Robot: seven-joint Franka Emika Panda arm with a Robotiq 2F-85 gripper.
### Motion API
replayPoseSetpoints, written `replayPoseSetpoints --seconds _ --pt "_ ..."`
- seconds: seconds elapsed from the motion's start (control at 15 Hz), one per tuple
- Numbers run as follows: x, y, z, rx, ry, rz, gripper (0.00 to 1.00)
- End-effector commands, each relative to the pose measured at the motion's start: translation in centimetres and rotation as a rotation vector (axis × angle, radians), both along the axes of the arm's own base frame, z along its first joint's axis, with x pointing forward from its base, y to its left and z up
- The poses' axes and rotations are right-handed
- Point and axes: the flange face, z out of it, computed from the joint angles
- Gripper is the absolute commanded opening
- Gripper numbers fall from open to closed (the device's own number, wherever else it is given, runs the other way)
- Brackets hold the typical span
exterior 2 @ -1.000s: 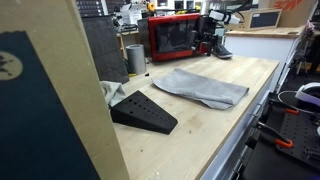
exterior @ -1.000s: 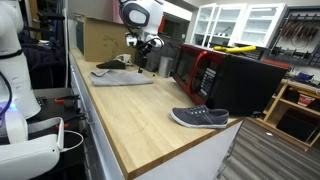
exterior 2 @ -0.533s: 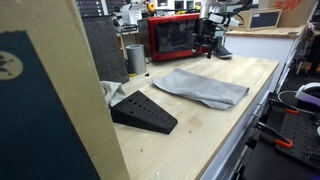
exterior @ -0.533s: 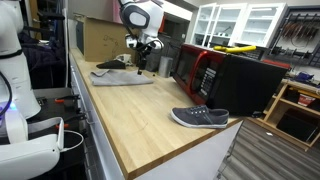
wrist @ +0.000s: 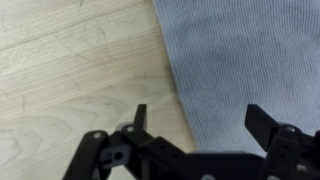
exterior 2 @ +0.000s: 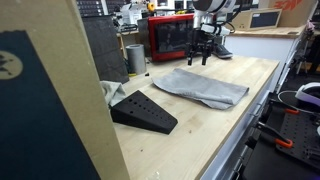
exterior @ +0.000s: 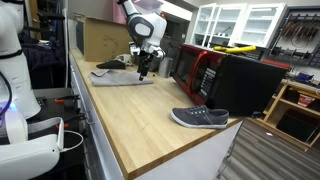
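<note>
A grey cloth (exterior: pixel 122 76) (exterior 2: pixel 200 87) (wrist: pixel 245 60) lies flat on the wooden table (exterior: pixel 150 120) (exterior 2: pixel 200 140) (wrist: pixel 70 70). My gripper (exterior: pixel 143 70) (exterior 2: pixel 198 58) (wrist: pixel 197 118) hangs open just above the cloth's edge, nothing between its fingers. In the wrist view one finger (wrist: pixel 140 115) is over bare wood and the other finger (wrist: pixel 268 125) over the cloth. A grey shoe (exterior: pixel 200 118) (exterior 2: pixel 221 52) lies on the table, apart from the cloth.
A red and black microwave (exterior: pixel 220 78) (exterior 2: pixel 172 38) stands beside the cloth. A black wedge (exterior 2: pixel 142 111) sits on the table near the camera, a metal cup (exterior 2: pixel 135 58) behind it. A cardboard box (exterior: pixel 100 40) stands at the far end.
The arm has come lower over the cloth's edge. The jaws have stayed open.
</note>
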Motion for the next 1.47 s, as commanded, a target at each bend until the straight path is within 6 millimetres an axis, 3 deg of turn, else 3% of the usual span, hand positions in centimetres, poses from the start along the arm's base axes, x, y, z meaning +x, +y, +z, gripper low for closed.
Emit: replayPoseSetpoints --seconds 0.0,0.47,0.93,1.0,1.07,1.2,1.4 --pt "2.7 0.6 -0.2 0.008 -0.010 0.037 1.00" --pt "6.7 1.7 -1.5 0.022 -0.025 0.066 1.00" --pt "10.4 1.3 -2.6 0.031 -0.039 0.067 1.00" --pt "10.8 1.4 -2.8 0.043 -0.041 0.068 0.94" --pt "11.2 1.5 -2.9 0.057 -0.036 0.068 0.74" --pt "11.6 1.8 -3.6 0.084 -0.019 0.069 0.69" --pt "11.8 2.2 -5.1 0.125 0.015 0.078 0.46"
